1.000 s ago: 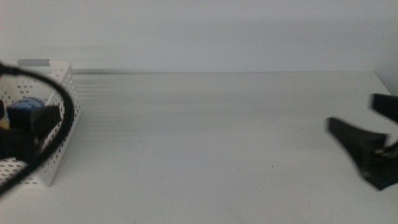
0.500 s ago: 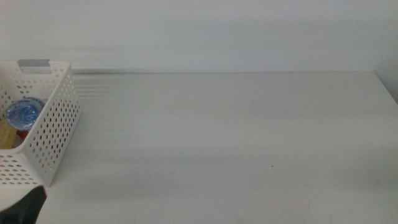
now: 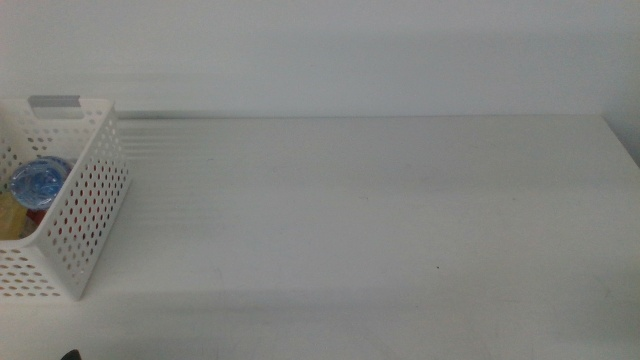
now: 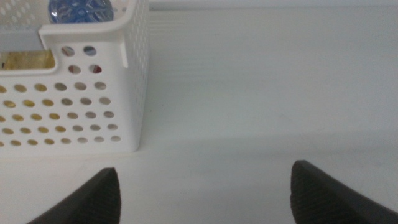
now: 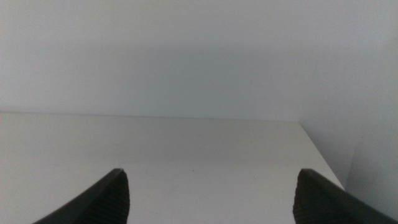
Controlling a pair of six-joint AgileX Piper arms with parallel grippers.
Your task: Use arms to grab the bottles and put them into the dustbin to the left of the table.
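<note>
The white perforated dustbin (image 3: 88, 195) stands at the table's (image 3: 380, 220) left end. Inside it I see the blue water bottle (image 3: 38, 180), a bit of the yellow-liquid bottle (image 3: 12, 215), and red showing through the wall holes (image 3: 52, 215). In the left wrist view the dustbin (image 4: 93, 112) is close ahead, with the blue bottle's base and yellow liquid (image 4: 25, 60) showing. My left gripper (image 4: 205, 193) is open and empty, low over the table in front of the dustbin. My right gripper (image 5: 208, 196) is open and empty over the table's right part. Both are almost out of the middle view.
A grey handle strip (image 3: 55, 101) sits on the dustbin's far rim. A plain pale wall runs behind the table. The table's right edge (image 5: 320, 155) shows in the right wrist view.
The left arm has pulled back from over the dustbin and dropped out of the middle view. The right gripper has left the picture at the right. The bottles stay in the dustbin.
</note>
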